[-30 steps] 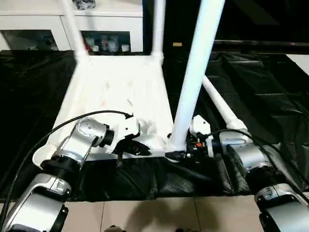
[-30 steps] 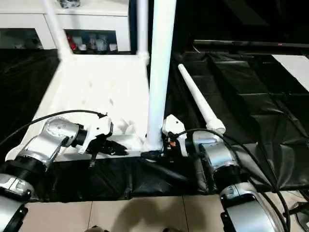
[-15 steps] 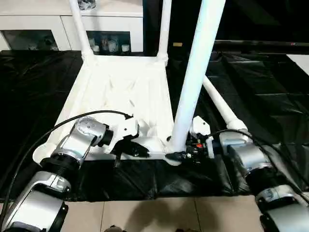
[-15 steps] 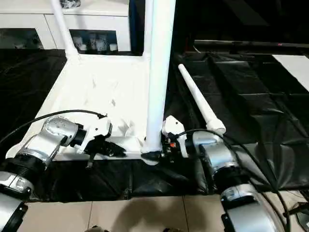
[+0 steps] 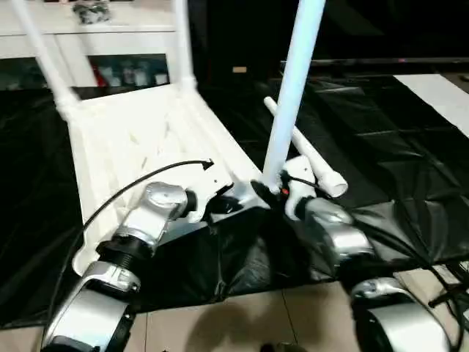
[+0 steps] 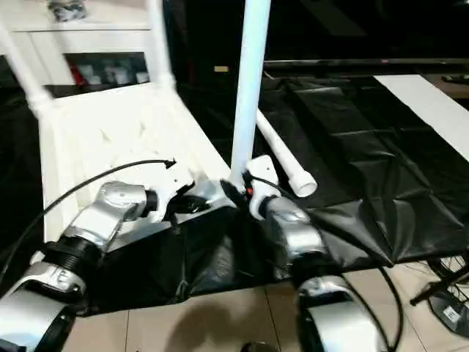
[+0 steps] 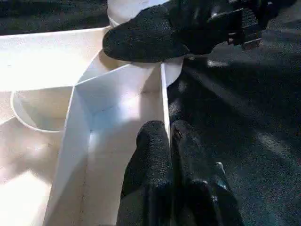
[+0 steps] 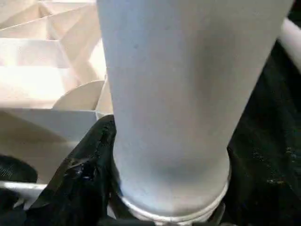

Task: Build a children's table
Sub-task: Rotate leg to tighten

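The white tabletop [image 5: 139,132] lies ribbed side up on a black sheet. Two legs [image 5: 182,40] stand in its far corner sockets. A third leg [image 5: 289,95] stands upright at the near right corner socket, and my right gripper [image 5: 267,189] is shut around its base [image 8: 183,94]. Just left of it, my left gripper [image 7: 169,136] is shut on the thin near rim wall [image 7: 163,89] of the tabletop. The fourth leg [image 5: 311,158] lies loose on the sheet to the right of the upright leg.
A white cabinet [image 5: 110,44] with glass doors stands behind the tabletop. The black sheet [image 5: 381,147] spreads to the right, and tiled floor [image 5: 242,323] runs along the near edge. A cable [image 5: 124,194] arcs over my left forearm.
The camera has swung to the right, so the whole scene sits further left and skewed. Both grippers keep their holds at the near right corner.
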You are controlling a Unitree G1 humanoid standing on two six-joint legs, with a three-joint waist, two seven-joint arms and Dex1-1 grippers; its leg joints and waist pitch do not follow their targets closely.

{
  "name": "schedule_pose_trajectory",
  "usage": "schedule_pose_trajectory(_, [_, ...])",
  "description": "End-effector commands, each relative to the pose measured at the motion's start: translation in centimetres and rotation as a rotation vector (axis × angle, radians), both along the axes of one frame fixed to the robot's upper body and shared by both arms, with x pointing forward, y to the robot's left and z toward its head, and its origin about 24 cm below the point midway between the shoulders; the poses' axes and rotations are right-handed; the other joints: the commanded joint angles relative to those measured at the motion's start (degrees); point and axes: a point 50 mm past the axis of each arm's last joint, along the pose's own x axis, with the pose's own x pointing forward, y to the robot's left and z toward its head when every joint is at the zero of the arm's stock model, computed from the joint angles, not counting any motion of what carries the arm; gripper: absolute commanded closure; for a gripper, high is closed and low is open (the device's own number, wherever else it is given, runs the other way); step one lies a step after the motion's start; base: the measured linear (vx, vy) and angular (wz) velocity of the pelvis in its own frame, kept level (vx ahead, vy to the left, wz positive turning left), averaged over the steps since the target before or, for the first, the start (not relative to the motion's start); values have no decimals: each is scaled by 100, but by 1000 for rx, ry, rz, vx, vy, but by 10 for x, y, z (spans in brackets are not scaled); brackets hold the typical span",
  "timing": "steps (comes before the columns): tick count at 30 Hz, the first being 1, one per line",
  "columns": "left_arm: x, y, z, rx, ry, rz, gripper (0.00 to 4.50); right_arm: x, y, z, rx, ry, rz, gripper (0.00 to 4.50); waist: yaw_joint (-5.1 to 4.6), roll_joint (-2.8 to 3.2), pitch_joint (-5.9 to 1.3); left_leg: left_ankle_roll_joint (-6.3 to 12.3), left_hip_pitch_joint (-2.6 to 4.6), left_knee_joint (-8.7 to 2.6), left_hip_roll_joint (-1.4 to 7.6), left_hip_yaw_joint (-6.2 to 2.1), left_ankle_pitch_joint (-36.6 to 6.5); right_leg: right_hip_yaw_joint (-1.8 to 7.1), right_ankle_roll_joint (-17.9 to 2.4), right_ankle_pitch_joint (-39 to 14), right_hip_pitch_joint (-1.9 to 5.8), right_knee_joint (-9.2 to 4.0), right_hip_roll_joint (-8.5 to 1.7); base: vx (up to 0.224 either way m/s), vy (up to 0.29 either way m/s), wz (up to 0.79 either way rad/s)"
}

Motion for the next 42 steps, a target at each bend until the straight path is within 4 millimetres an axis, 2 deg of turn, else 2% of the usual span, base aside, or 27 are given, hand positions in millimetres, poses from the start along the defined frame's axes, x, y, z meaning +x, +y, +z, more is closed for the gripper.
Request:
schedule_pose_trajectory(1, [-8, -37, 4, -23, -18, -154, 450, -5, 30, -2, -3, 18, 103, 111, -6, 15, -322, 154, 44, -425, 34, -36, -2598, 124, -559, -3531, 154, -575, -253, 0, 0, 0])
schedule_pose_trajectory(5, [-8, -29, 4, -3, -17, -154, 450, -2, 22, 3, 5, -5, 137, 80, 15, 21, -343, 169, 37, -439, 58, -25, -2519, 164, -721, -3187, 168, -527, -253, 0, 0, 0])
schedule_pose_trajectory(8, [-9, -21, 4, 4, -14, -169, 450, -1, 16, 8, 5, -27, 203, 61, 40, 7, -369, 236, -13, -450, 81, -3, -2263, 207, -957, -2581, 217, -440, -249, 0, 0, 0])
schedule_pose_trajectory(11, [-11, -15, 6, -19, -13, -209, 450, -3, 10, 11, 28, -27, 285, 61, 75, 1, -414, 389, -55, -423, 87, 32, -1823, 243, -1215, -1884, 273, -350, -256, 0, 0, 0])
schedule_pose_trajectory(13, [-12, -8, 7, -47, 15, -230, 450, -10, 5, 14, 32, -27, 436, 61, 121, -11, -416, 539, -83, -391, 87, 66, -1497, 259, -1367, -1462, 288, -290, -256, 0, 0, 0])
schedule_pose_trajectory(16, [-14, 0, 7, -35, 26, -269, 450, -18, -2, 13, 14, -3, 580, 61, 215, -7, -417, 607, -69, -386, 101, 76, -1339, 251, -1356, -1474, 300, -285, -255, 0, 0, 0])
schedule_pose_trajectory(18, [-16, 3, 7, -28, 24, -299, 450, -22, -5, 13, -1, 7, 643, 61, 278, 7, -407, 553, -60, -401, 131, 84, -1278, 241, -1361, -1466, 301, -272, -239, 0, 0, 0])
schedule_pose_trajectory(22, [-20, 11, 7, -14, 51, -364, 450, -31, -9, 13, -25, 33, 786, 61, 350, 13, -393, 436, -28, -418, 147, 96, -1456, 251, -1321, -1660, 276, -280, -239, 0, 0, 0])
schedule_pose_trajectory(23, [-21, 13, 8, -5, 54, -376, 450, -33, -10, 12, -36, 41, 816, 77, 363, -17, -394, 415, -20, -421, 148, 98, -1513, 252, -1297, -1735, 271, -286, -241, 0, 0, 0])
schedule_pose_trajectory(24, [-21, 17, 8, 1, 60, -393, 450, -35, -11, 12, -45, 57, 854, 87, 383, 1, -391, 392, -14, -425, 151, 91, -1525, 255, -1285, -1780, 267, -285, -248, 0, 0, 0])
schedule_pose_trajectory(28, [-22, 24, 8, 25, 76, -430, 450, -39, -11, 13, -65, 75, 933, 116, 422, -6, -385, 319, -12, -435, 152, 85, -1569, 264, -1208, -1934, 260, -292, -257, 0, 0, 0])
schedule_pose_trajectory(35, [-23, 29, 9, 36, 99, -464, 450, -41, -7, 18, -53, 83, 996, 164, 467, 2, -392, 267, -15, -436, 150, 84, -1480, 268, -1195, -1878, 266, -280, -263, 0, 0, 0])
schedule_pose_trajectory(41, [-22, 28, 10, 30, 101, -454, 450, -40, -7, 18, -41, 74, 974, 174, 469, 7, -394, 261, -13, -433, 148, 86, -1464, 266, -1223, -1798, 268, -273, -260, 0, 0, 0])
schedule_pose_trajectory(42, [-21, 27, 9, 26, 98, -436, 450, -38, -7, 19, -8, 61, 924, 174, 467, 4, -397, 253, -13, -433, 149, 85, -1468, 267, -1212, -1825, 270, -275, -262, 0, 0, 0])
